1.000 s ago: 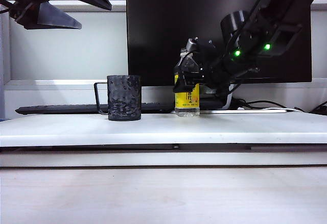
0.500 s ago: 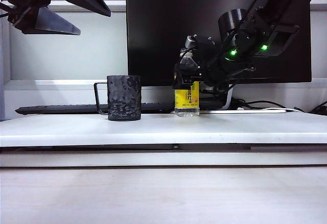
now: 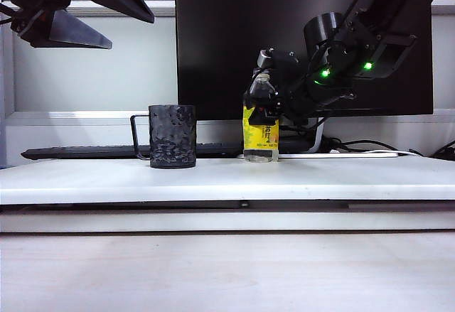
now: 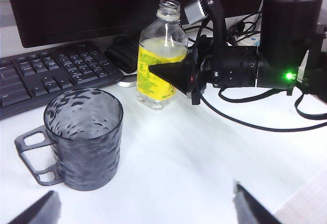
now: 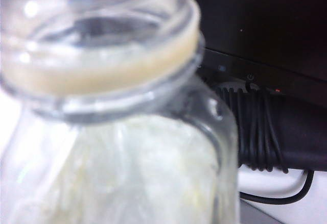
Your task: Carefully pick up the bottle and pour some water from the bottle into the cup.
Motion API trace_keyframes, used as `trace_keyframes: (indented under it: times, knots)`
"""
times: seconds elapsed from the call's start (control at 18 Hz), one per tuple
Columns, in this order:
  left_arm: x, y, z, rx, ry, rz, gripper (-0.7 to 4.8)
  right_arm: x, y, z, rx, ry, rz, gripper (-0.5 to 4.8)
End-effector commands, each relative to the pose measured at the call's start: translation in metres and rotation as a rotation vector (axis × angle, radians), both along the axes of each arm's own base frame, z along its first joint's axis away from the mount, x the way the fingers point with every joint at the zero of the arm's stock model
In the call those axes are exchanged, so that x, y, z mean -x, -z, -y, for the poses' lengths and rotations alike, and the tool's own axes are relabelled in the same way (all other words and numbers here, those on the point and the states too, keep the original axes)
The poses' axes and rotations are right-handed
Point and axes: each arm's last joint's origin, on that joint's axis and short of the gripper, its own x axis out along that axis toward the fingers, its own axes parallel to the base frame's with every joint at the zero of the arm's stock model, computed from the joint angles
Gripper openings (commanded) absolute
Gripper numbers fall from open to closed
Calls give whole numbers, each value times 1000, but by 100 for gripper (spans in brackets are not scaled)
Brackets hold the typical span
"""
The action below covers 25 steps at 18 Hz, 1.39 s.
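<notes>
Currently: grasp stage, bottle not yet lifted.

Left gripper (image 3: 85,15), upper left of the exterior frame: raised well above the table, jaws spread wide, holding nothing. In its own wrist view only the two fingertips (image 4: 37,213) show at the lower corners, far apart. Idle; it should remain clear of the pour path.

Cup (image 3: 172,136), left of centre: black, dimpled, upright on the white table (image 3: 341,180), wire handle toward the frame's left. Appears empty in the left wrist view. Apart from the bottle, a clear gap between them.

Bottle (image 3: 261,126), centre: upright on the table, capless, yellow label, water (image 3: 261,155) visible below the label. The open neck means any tilt during lifting risks spillage.

Right gripper (image 3: 264,109), centre, arm descending from the upper right: fingers level and set either side of the bottle at label height, closing on it. Whether the grip is firm cannot be told from these views; the right wrist view is filled by the bottle neck (image 5: 97,45) at close range.

Handling note: complete the squeeze gently, as thin plastic may buckle and push water out of the neck. Lift straight up, keep the bottle vertical while crossing to the cup, then tilt slowly over the rim.
</notes>
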Motion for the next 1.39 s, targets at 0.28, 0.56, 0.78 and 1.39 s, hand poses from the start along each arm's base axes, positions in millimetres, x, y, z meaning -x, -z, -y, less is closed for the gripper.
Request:
trace_keyframes:
  times: [0.28, 0.56, 0.78, 1.39]
  knots:
    - [0, -2, -1, 2, -3, 15, 479, 14, -47, -1, -44, -63, 89, 169]
    - [-1, -9, -1, 26, -38, 83, 479, 34, -83, 3, -23, -172, 105, 171]
    - [-2, -13, -1, 42, -47, 123, 479, 46, -87, -7, 81, -220, 115, 209]
    - [7, -21, -5, 45, -47, 133, 479, 64, -75, -39, 397, -185, 148, 211]
